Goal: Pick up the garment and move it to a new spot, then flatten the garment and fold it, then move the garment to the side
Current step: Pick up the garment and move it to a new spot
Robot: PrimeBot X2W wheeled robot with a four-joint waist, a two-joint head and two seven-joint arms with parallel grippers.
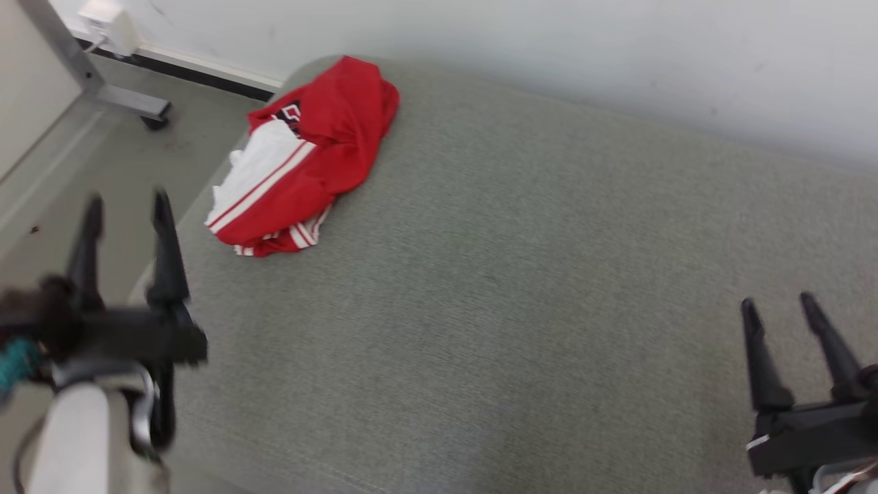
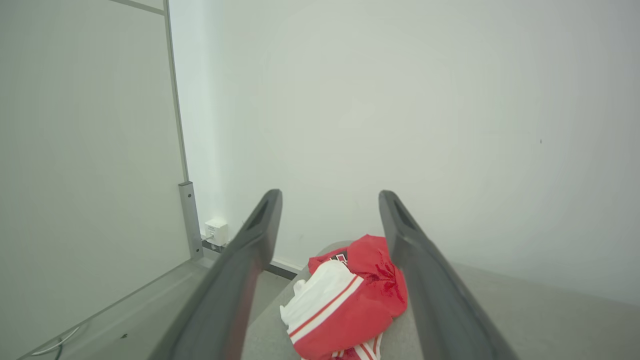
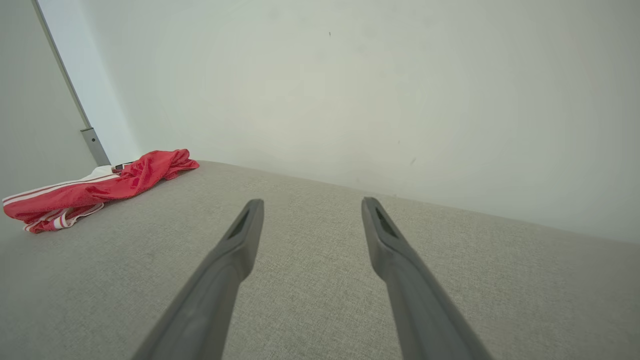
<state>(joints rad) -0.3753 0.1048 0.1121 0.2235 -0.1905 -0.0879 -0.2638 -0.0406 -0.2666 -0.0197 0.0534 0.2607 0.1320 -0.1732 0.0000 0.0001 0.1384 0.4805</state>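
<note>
— Where do we see the garment?
— We see the red and white garment (image 1: 309, 158) bunched in a heap at the upper left of the head view. It lies on the far left corner of the grey padded surface (image 1: 535, 295), close to the rim above the floor (image 1: 82, 165)
— And our grippers?
— Our left gripper (image 1: 127, 199) is at the lower left of the frame, fingers spread wide and holding nothing, apart from the garment. In its wrist view we see the heap framed between the two fingers, lower middle. Our right gripper (image 1: 777, 300) is at the lower right, also spread wide and empty, well apart from the garment, over bare grey fabric
— What lies behind?
— We see a pale wall (image 1: 617, 62) across the top, and a metal frame leg (image 1: 82, 68) on the floor at the upper left
</note>
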